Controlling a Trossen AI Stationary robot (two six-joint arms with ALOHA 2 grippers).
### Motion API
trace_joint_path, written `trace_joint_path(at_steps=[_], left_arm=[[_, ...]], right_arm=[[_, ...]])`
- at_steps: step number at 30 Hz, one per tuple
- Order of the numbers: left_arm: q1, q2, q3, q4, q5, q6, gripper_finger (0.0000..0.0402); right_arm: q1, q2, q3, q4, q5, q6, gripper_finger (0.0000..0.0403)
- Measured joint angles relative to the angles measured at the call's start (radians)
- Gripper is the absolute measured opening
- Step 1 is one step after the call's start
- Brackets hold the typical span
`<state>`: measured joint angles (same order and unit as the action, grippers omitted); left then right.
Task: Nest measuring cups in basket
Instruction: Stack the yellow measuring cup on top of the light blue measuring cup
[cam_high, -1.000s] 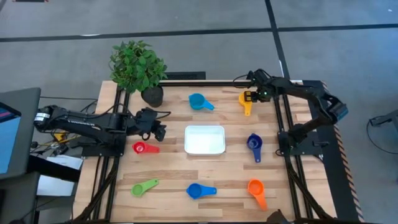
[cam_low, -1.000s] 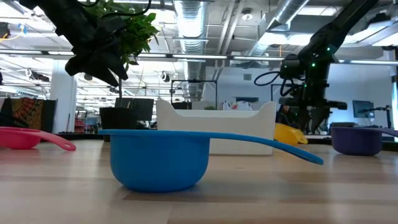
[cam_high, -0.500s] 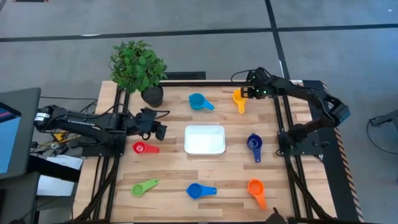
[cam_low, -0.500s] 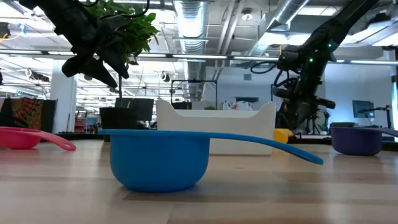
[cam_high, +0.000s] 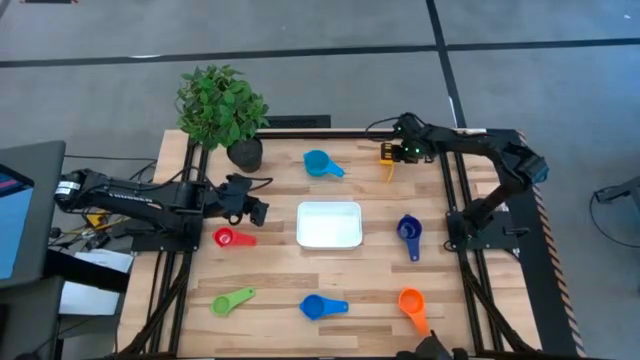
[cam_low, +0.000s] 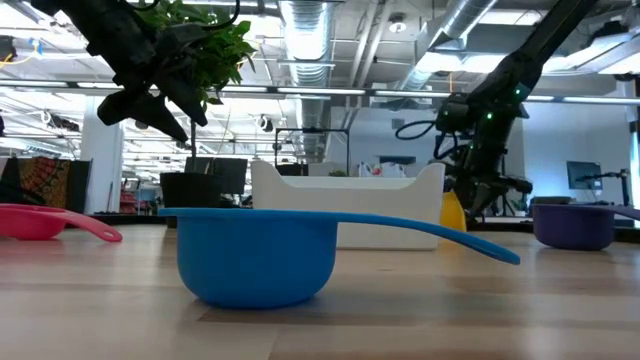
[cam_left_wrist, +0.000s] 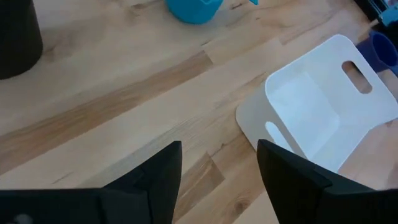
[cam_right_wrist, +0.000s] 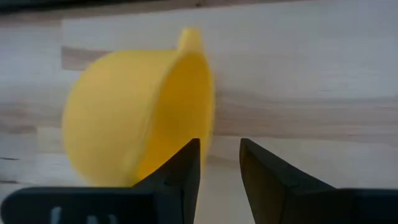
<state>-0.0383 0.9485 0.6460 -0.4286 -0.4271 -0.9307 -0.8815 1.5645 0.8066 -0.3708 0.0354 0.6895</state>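
My right gripper (cam_high: 393, 152) is at the table's far right, part open at the yellow cup (cam_right_wrist: 137, 118), which is tipped on its side; the cup also shows in the low view (cam_low: 452, 212). My left gripper (cam_high: 256, 210) hangs open and empty above the table's left side, just beyond the red cup (cam_high: 230, 237). The white basket (cam_high: 329, 224) sits at the middle. The light blue cup (cam_high: 318, 163), navy cup (cam_high: 408, 230), green cup (cam_high: 232, 300), blue cup (cam_high: 320, 306) and orange cup (cam_high: 411, 302) rest on their bowls around it. My right gripper does not hold the yellow cup; its fingers stand apart at the bowl's opening. The cup is on edge, its handle (cam_right_wrist: 189, 34) pointing toward the table's near side. I cannot tell whether it is clear of the table.
A potted plant (cam_high: 222, 105) in a dark pot (cam_high: 245, 153) stands at the far left corner. Dark frame rails (cam_high: 455, 215) run along the table's left and right sides. Bare wood (cam_high: 300, 265) lies between the basket and the near row of cups.
My right gripper has turned and shifted slightly toward the table's far left. The yellow cup, which sat upright on its bowl, has tipped up onto its side.
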Motion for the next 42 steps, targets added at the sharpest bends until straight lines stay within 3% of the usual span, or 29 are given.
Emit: trace_joint_path(at_steps=[5, 11, 17, 23, 27, 37, 42], left_arm=[[0.000, 0.000, 0.000, 0.000, 0.000, -0.011, 0.0197], [-0.006, 0.000, 0.000, 0.000, 0.000, -0.020, 0.0197], [-0.008, 0.000, 0.000, 0.000, -0.004, -0.021, 0.0197], [-0.006, 0.000, 0.000, 0.000, -0.036, 0.002, 0.0197], [-0.006, 0.000, 0.000, 0.000, -0.029, -0.014, 0.0197], [-0.008, 0.000, 0.000, 0.000, 0.049, -0.072, 0.0197], [-0.029, 0.000, 0.000, 0.000, 0.049, -0.088, 0.0197]], right_arm=[[0.006, 0.008, 0.000, 0.008, -0.007, -0.006, 0.0108], [0.019, -0.080, 0.000, 0.000, -0.011, -0.017, 0.0106], [0.020, -0.156, 0.000, 0.040, -0.001, -0.063, 0.0143], [0.021, -0.096, 0.000, 0.177, -0.043, -0.134, 0.0203], [0.042, -0.069, 0.000, 0.172, -0.060, -0.138, 0.0226], [0.054, -0.093, 0.000, 0.123, 0.140, -0.179, 0.0229], [0.050, -0.075, 0.000, 0.056, 0.164, -0.177, 0.0229]])
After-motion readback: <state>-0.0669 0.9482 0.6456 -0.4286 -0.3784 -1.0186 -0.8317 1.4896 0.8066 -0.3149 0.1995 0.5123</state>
